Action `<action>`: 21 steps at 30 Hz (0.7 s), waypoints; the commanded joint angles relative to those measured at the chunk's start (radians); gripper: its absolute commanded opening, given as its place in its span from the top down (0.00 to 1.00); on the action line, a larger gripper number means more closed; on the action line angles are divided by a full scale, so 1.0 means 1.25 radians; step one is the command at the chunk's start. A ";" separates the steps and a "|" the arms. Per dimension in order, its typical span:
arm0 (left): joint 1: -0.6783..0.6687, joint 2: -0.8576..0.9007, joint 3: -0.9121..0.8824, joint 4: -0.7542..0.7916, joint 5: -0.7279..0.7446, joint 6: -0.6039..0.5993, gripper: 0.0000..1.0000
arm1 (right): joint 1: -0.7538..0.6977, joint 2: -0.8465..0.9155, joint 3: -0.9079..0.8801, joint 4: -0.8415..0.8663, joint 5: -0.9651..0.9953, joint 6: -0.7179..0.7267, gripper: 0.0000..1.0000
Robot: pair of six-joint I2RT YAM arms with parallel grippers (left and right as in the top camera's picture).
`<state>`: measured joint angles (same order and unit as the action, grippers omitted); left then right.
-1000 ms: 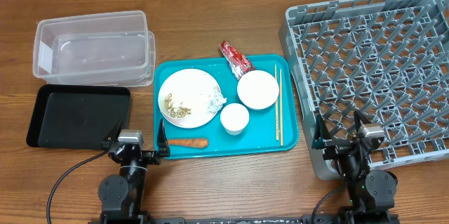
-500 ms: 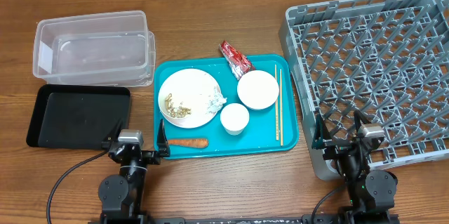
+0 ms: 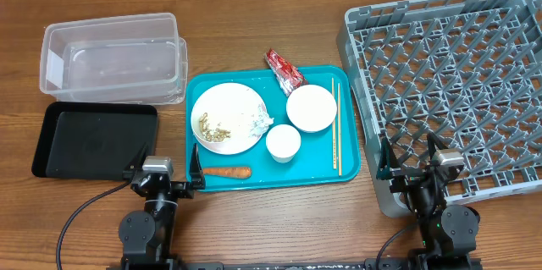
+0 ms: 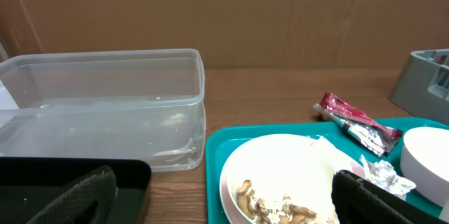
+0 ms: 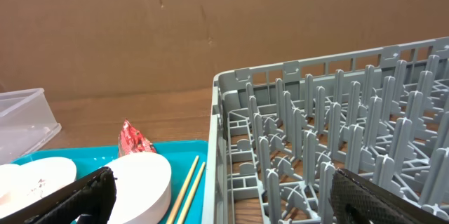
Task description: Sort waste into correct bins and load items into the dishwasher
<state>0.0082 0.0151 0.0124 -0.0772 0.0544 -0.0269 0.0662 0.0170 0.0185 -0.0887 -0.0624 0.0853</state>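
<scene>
On the teal tray (image 3: 254, 177) lie a white plate (image 3: 227, 118) with food scraps (image 3: 212, 130) and a crumpled tissue (image 3: 262, 120), a white bowl (image 3: 311, 107), a small white cup (image 3: 283, 143), wooden chopsticks (image 3: 336, 126), an orange carrot (image 3: 227, 171) and a red snack wrapper (image 3: 284, 70). The clear tub (image 3: 114, 58) and black tray (image 3: 96, 140) sit at left, the grey dish rack (image 3: 449, 84) at right. My left gripper (image 3: 167, 173) rests open at the teal tray's near left corner. My right gripper (image 3: 412, 162) rests open over the rack's near left corner. Both hold nothing.
In the left wrist view the plate (image 4: 287, 182) and wrapper (image 4: 358, 122) lie just ahead, with the tub (image 4: 105, 104) to the left. The right wrist view shows the bowl (image 5: 137, 178), chopsticks (image 5: 186, 185) and rack wall (image 5: 219, 154). A cardboard wall stands behind the table.
</scene>
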 commanded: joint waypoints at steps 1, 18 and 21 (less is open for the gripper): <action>0.002 -0.009 -0.006 0.002 -0.010 -0.011 0.00 | 0.001 -0.002 -0.008 0.006 0.007 0.000 0.00; 0.002 -0.009 -0.006 0.002 -0.010 -0.011 0.00 | 0.001 -0.002 -0.008 0.006 0.007 0.000 0.00; 0.002 -0.008 -0.006 0.002 -0.023 -0.010 0.00 | 0.001 -0.002 -0.008 0.006 0.007 0.000 0.00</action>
<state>0.0082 0.0151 0.0124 -0.0772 0.0532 -0.0269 0.0662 0.0166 0.0185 -0.0887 -0.0624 0.0849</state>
